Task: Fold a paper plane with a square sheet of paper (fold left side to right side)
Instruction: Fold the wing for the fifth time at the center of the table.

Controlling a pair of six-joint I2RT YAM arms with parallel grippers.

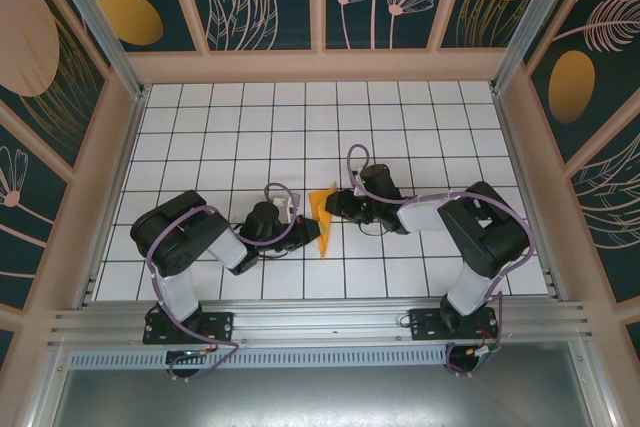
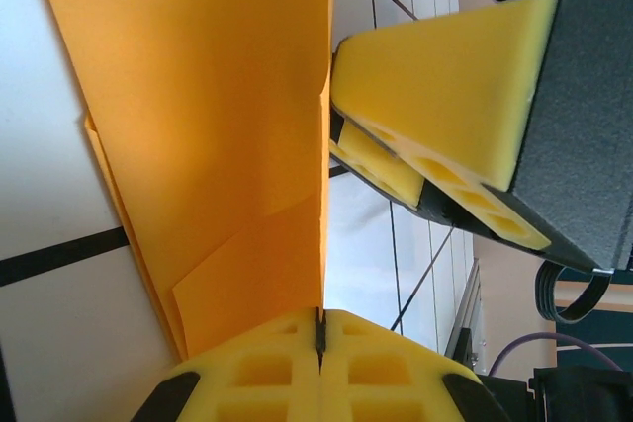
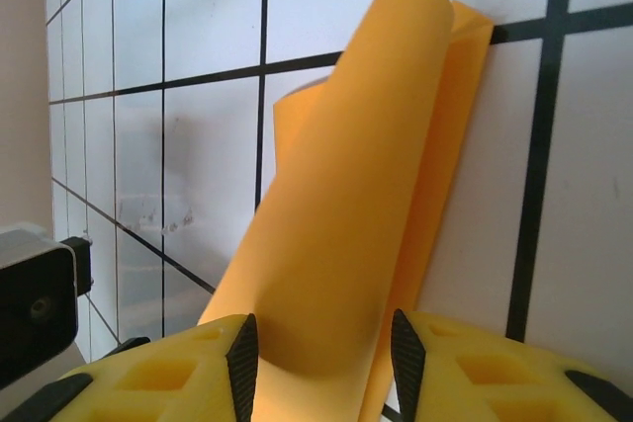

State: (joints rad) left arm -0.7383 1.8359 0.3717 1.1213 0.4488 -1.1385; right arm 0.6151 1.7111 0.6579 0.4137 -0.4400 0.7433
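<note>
On the white gridded table, a partly folded orange sheet of paper lies mid-table between the left jaws and the right jaws, both right against it.

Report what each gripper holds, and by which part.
Left gripper pinches the orange paper by one edge. Right gripper straddles its curled part, jaws part shut around it.

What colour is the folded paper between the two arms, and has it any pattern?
The paper is plain bright orange with no pattern; the left wrist view shows it best.
</note>
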